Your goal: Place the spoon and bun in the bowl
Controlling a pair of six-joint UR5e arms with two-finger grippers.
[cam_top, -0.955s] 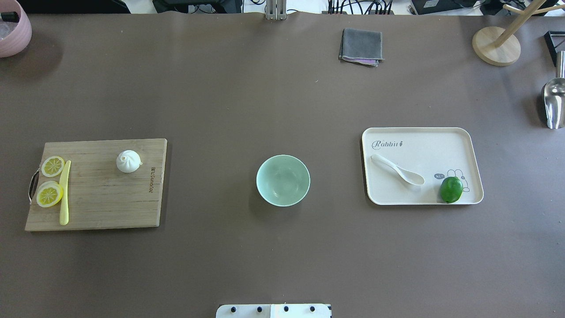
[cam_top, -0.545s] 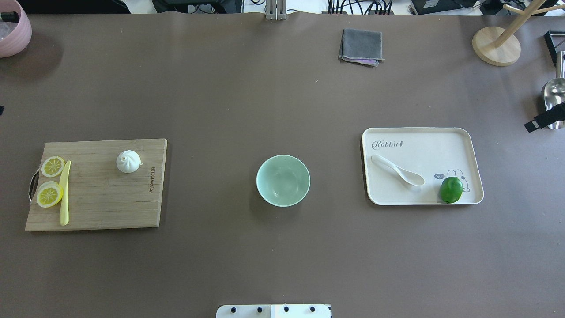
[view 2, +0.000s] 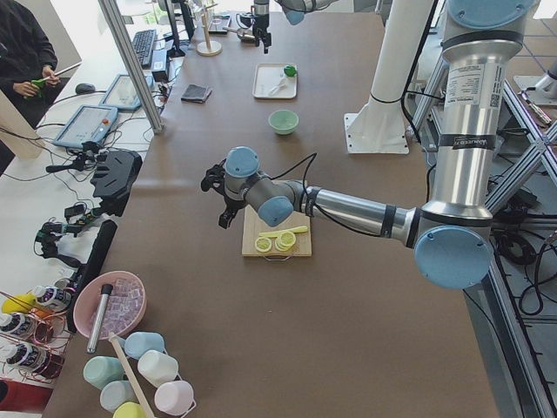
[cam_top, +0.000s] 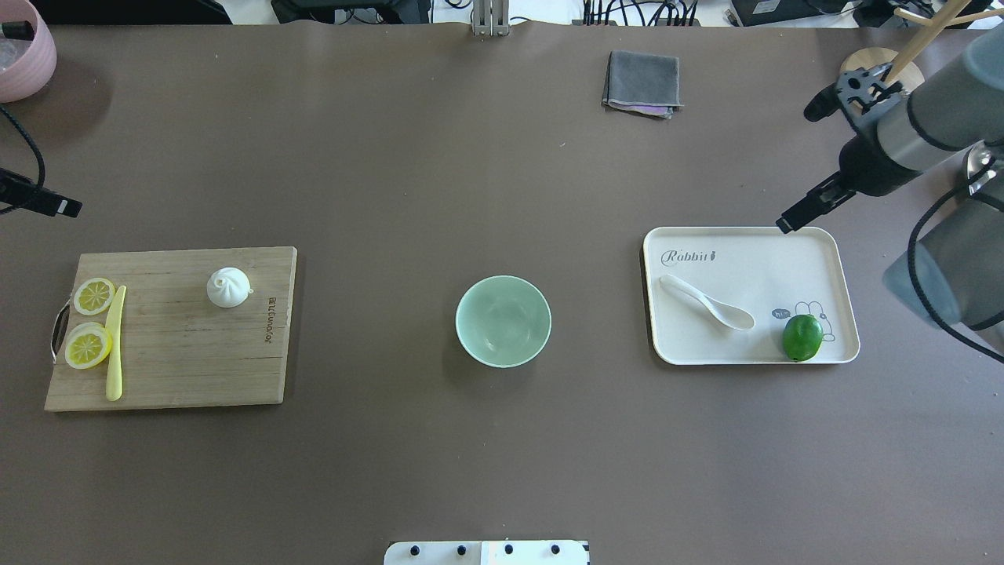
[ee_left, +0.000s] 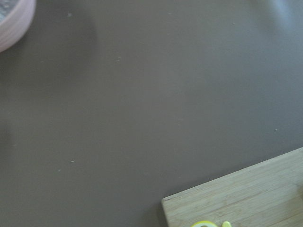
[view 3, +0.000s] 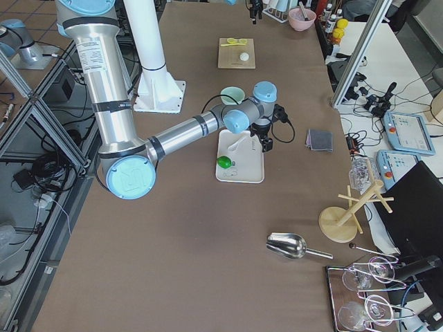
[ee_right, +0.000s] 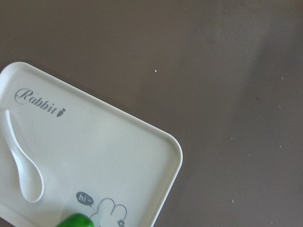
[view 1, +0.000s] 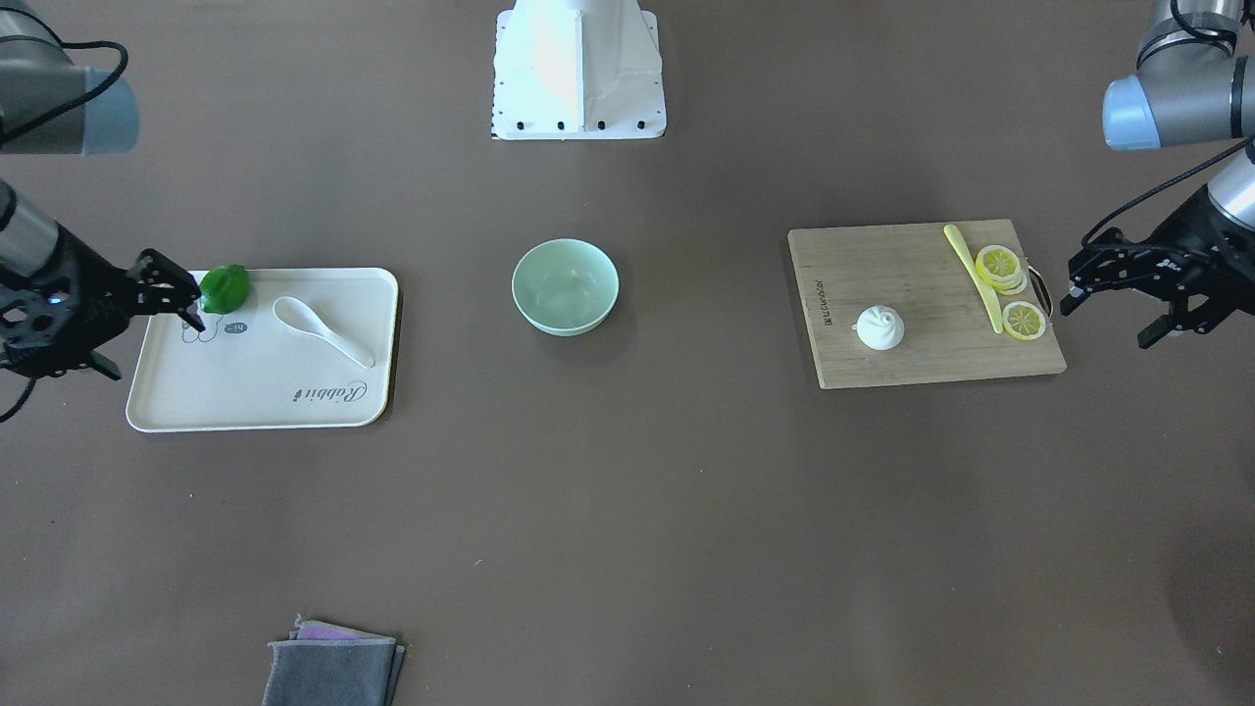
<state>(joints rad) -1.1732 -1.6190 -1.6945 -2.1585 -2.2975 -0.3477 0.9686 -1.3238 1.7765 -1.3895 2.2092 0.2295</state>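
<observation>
The white spoon (cam_top: 706,302) lies on the cream tray (cam_top: 808,251), scoop toward the lime; it also shows in the right wrist view (ee_right: 23,165). The white bun (cam_top: 228,286) sits upright on the wooden cutting board (cam_top: 180,361). The mint-green bowl (cam_top: 503,320) stands empty at the table's middle. My right gripper (cam_top: 794,169) is open and empty, above the tray's far right corner. My left gripper (view 1: 1103,314) is open and empty, just off the board's handle end; only one finger (cam_top: 47,205) shows in the overhead view.
Three lemon slices (cam_top: 90,322) and a yellow knife (cam_top: 115,341) lie at the board's left end. A green lime (cam_top: 802,337) sits on the tray. A grey cloth (cam_top: 642,82), a wooden stand (cam_top: 878,78) and a pink bowl (cam_top: 23,55) stand at the far edge.
Both arms have come into the overhead view from the sides. The right gripper moved in over the tray's far right corner. Spoon, bun and bowl have not moved.
</observation>
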